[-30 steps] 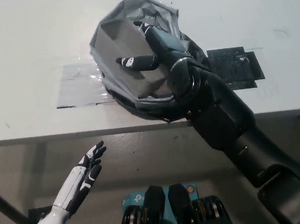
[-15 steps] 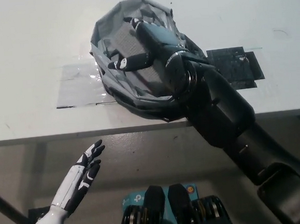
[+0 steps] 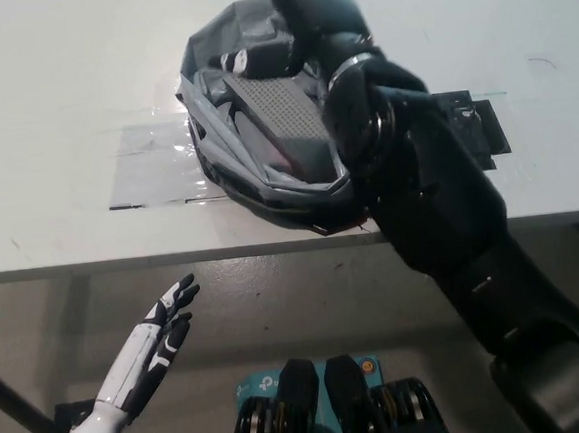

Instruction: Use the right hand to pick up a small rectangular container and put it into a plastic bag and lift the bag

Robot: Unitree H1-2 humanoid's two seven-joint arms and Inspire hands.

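Note:
A crumpled grey plastic bag (image 3: 227, 159) lies open on the white table (image 3: 58, 84), close to its front edge. Inside it rests the small rectangular container (image 3: 279, 112), grey with a dotted top, lying flat and tilted diagonally. My black right hand (image 3: 306, 20) hovers at the bag's far rim, above and behind the container, open and not touching it; its thumb (image 3: 249, 60) points left over the rim. The black forearm covers the bag's right side. My white left hand (image 3: 148, 360) rests open at the lower left, below the table edge.
A shiny clear taped patch (image 3: 150, 165) lies on the table left of the bag, and a black taped patch (image 3: 478, 126) shows to the right behind my arm. The table's front edge (image 3: 93, 262) runs across the picture's middle.
My right hand has drawn up and back out of the bag to its far rim. The container, earlier under the hand, now lies uncovered in the bag. The left hand has not moved.

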